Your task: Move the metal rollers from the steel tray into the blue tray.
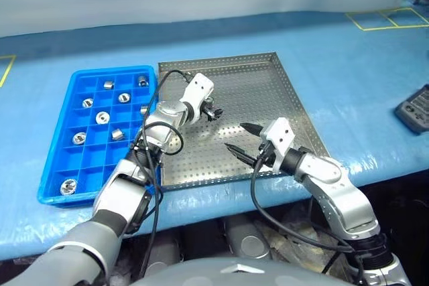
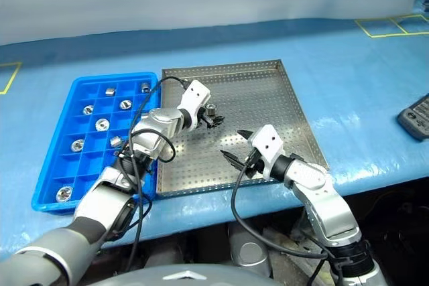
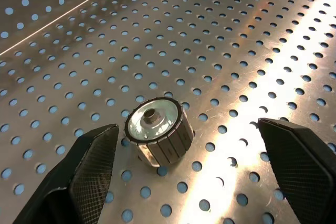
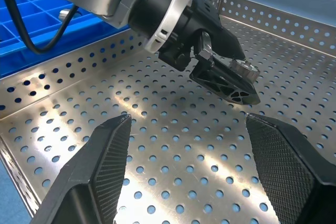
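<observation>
One metal roller [image 3: 157, 132] lies on the perforated floor of the steel tray [image 1: 268, 92], near its middle. My left gripper [image 3: 188, 128] hovers low over it, open, one finger on each side and neither touching. The right wrist view catches that roller [image 4: 242, 67] behind the left gripper's fingers [image 4: 226, 80]. My right gripper [image 1: 238, 137] stands open and empty above the tray's front part, just right of the left one. The blue tray [image 1: 100, 159] lies directly left of the steel tray, with several rollers [image 1: 102, 118] in separate compartments.
Both trays rest on a blue-covered table whose front edge runs just below them. A dark device [image 1: 415, 108] lies at the far right. Yellow tape marks [image 1: 389, 18] sit at the back right. The left arm's black cable loops over the edge between the trays.
</observation>
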`<act>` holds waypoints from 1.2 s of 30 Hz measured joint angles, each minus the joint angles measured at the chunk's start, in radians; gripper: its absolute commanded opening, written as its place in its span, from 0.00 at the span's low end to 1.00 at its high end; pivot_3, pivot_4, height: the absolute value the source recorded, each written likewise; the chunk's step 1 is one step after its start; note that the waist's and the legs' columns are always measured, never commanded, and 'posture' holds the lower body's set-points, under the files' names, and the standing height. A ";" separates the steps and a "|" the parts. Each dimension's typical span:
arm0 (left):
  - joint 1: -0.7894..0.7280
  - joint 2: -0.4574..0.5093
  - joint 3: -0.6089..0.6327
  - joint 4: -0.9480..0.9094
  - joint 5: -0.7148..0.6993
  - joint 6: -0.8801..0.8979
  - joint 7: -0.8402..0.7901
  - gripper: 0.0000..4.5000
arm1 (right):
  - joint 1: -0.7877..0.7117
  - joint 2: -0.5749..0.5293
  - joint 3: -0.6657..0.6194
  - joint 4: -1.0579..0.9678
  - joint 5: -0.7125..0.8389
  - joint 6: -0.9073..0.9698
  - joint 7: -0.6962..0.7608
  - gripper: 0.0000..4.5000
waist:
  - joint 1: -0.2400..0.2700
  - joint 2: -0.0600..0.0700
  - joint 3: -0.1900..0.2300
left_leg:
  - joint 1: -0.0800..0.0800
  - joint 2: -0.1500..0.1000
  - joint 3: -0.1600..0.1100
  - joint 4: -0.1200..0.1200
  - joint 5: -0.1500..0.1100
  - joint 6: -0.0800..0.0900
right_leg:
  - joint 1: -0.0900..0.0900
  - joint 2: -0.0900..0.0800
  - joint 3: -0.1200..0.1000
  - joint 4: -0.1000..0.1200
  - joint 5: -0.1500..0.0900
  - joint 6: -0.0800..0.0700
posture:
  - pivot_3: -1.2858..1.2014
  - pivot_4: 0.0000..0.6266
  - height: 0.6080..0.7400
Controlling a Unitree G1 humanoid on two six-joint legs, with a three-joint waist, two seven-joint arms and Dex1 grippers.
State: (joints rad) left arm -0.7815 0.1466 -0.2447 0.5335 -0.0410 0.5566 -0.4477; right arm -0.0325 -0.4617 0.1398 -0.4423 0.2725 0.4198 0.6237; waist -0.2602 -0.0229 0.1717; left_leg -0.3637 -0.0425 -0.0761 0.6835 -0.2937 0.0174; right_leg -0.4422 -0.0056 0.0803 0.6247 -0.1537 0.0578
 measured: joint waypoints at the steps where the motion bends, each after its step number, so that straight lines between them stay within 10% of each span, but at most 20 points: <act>1: -0.003 -0.005 0.000 0.018 0.003 -0.005 0.007 0.99 | 0.000 0.000 0.000 0.000 0.000 0.000 -0.001 0.81 | -0.005 0.000 0.000 | 0.000 0.000 0.000 0.000 0.000 0.000 | 0.000 0.000 0.000 0.000 0.000 0.000 | 0.39 0.24 1.00; 16: -0.054 -0.047 0.047 0.175 0.040 -0.084 0.062 0.99 | -0.010 0.000 0.003 0.001 0.000 0.003 -0.008 0.81 | -0.029 0.000 0.000 | 0.000 0.000 0.001 0.000 0.000 0.000 | 0.000 0.000 0.002 0.000 0.001 0.002 | 0.39 0.24 1.00; 22: -0.088 -0.071 0.087 0.241 0.038 -0.090 0.097 0.64 | -0.018 0.000 0.004 0.001 0.000 0.004 -0.009 0.81 | -0.029 0.000 0.000 | 0.001 0.000 0.002 0.000 0.000 0.001 | 0.000 0.001 0.002 0.000 0.001 0.002 | 0.39 0.24 1.00; 30: -0.098 -0.084 0.120 0.262 0.033 -0.089 0.098 0.64 | -0.018 0.000 0.004 0.001 0.000 0.005 -0.011 0.81 | -0.030 0.000 0.000 | 0.001 0.000 0.002 0.000 0.000 0.001 | 0.001 0.001 0.003 0.000 0.001 0.003 | 0.39 0.24 1.00; 36: -0.098 -0.083 0.127 0.262 0.035 -0.090 0.097 0.44 | -0.023 0.000 0.005 0.002 0.000 0.006 -0.011 0.81 | -0.029 0.000 0.000 | 0.001 0.000 0.002 0.000 0.000 0.001 | 0.001 0.001 0.003 0.000 0.001 0.003 | 0.39 0.24 1.00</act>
State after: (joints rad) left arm -0.8795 0.0631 -0.1177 0.7960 -0.0058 0.4668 -0.3505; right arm -0.0554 -0.4614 0.1444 -0.4408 0.2727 0.4254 0.6128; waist -0.2894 -0.0231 0.1717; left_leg -0.3625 -0.0428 -0.0736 0.6837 -0.2940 0.0180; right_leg -0.4415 -0.0051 0.0833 0.6245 -0.1525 0.0605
